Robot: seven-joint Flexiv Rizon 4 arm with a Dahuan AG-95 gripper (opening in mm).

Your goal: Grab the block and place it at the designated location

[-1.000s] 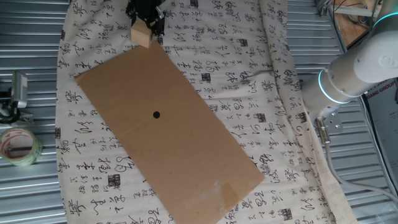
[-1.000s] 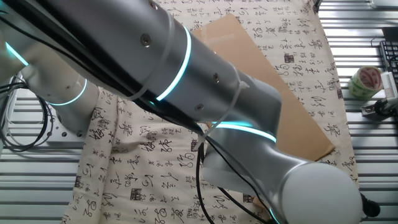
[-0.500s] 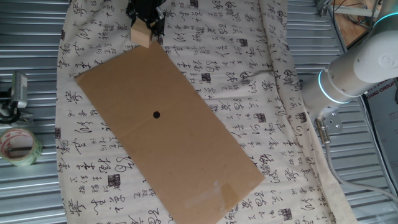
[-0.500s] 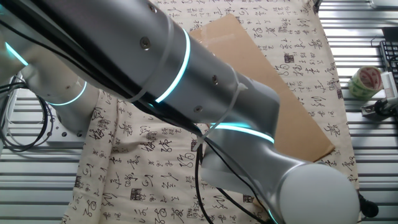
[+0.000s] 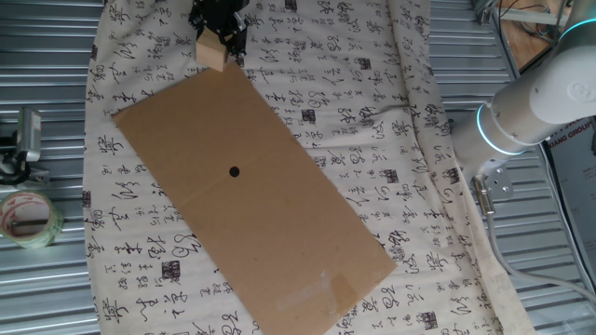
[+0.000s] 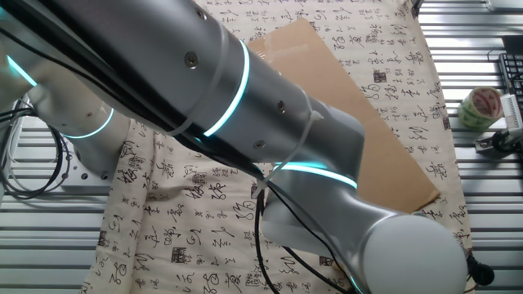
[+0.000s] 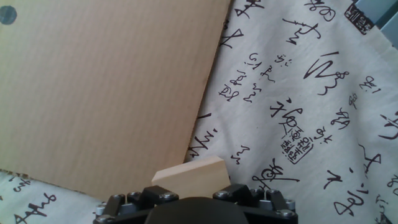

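A robot arm is working over a ribbed metal worktop [image 5: 56,307] that is draped with a white cloth [image 5: 372,84] printed with black calligraphy characters. A large flat brown cardboard sheet [image 5: 279,223] is lying at an angle on the cloth.

In one fixed view, the black pincer [image 5: 220,28] is hanging at the far end of the cloth, just beyond the top corner of the cardboard sheet. It is pinching the block [image 5: 212,52], a small light tan wooden cube, which is sticking out below the fingers. The designated location [image 5: 234,171], a small round black dot, is sitting near the middle of the cardboard sheet, well apart from the block.

In the hand view, the block [image 7: 191,177] is showing at the bottom edge, tilted, just above the pincer's dark housing, over the cloth beside the cardboard's edge. The black dot [image 7: 7,15] is peeking in at the top left corner.

A roll of clear tape [image 5: 28,218] is resting on the bare worktop to the left of the cloth. In the other fixed view, the silver arm [image 6: 245,114] with glowing cyan rings is filling most of the picture, hiding the pincer and the block.
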